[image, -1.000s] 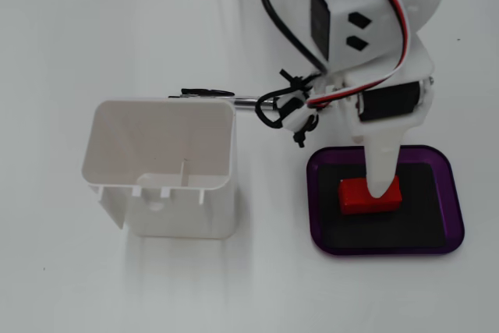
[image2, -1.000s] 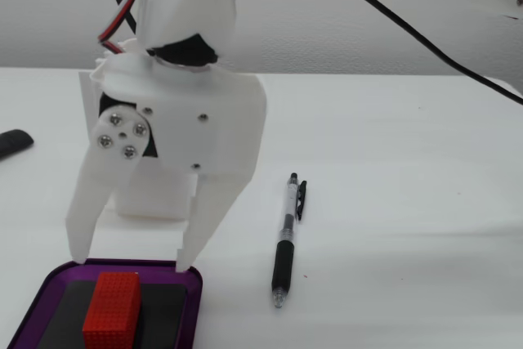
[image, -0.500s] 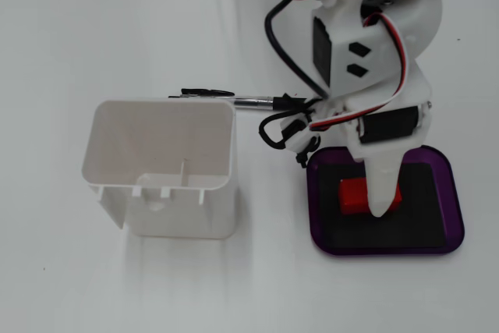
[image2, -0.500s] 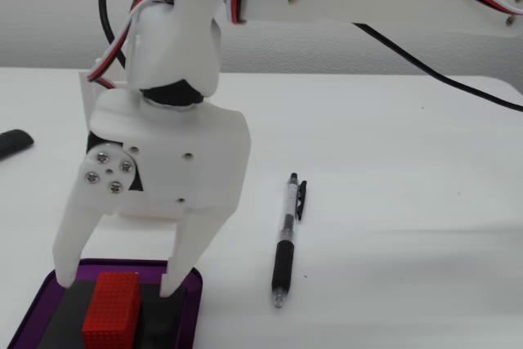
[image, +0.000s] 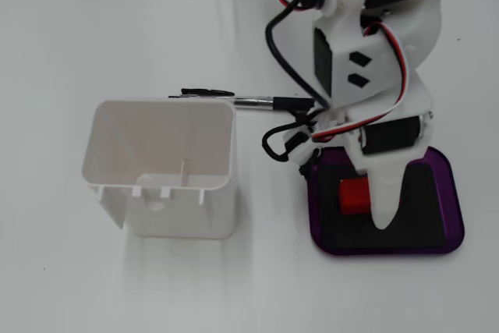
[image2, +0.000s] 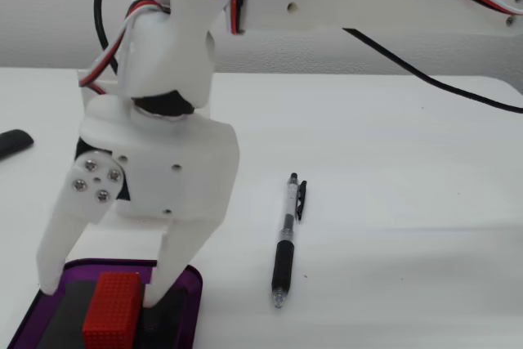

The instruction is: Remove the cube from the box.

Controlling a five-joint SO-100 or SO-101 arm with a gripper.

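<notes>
The red ribbed cube (image: 352, 196) lies on the black floor of the purple-rimmed box (image: 454, 220), toward its left side in a fixed view. My gripper (image: 373, 196) is above the box and is open, with one white finger on each side of the cube. In the low fixed view the cube (image2: 110, 310) sits between the fingers. The right finger (image2: 167, 271) stands close beside it and the left finger (image2: 55, 259) stands a gap away. The box rim (image2: 194, 285) shows at the bottom left there. The gripper (image2: 102, 290) hangs over the cube.
A taller white open-topped container (image: 164, 169) stands left of the box in a fixed view. A pen (image: 265, 101) lies behind it; it also shows in the low fixed view (image2: 285, 244). A dark object (image2: 12, 143) lies at the left edge. Cables hang off the arm.
</notes>
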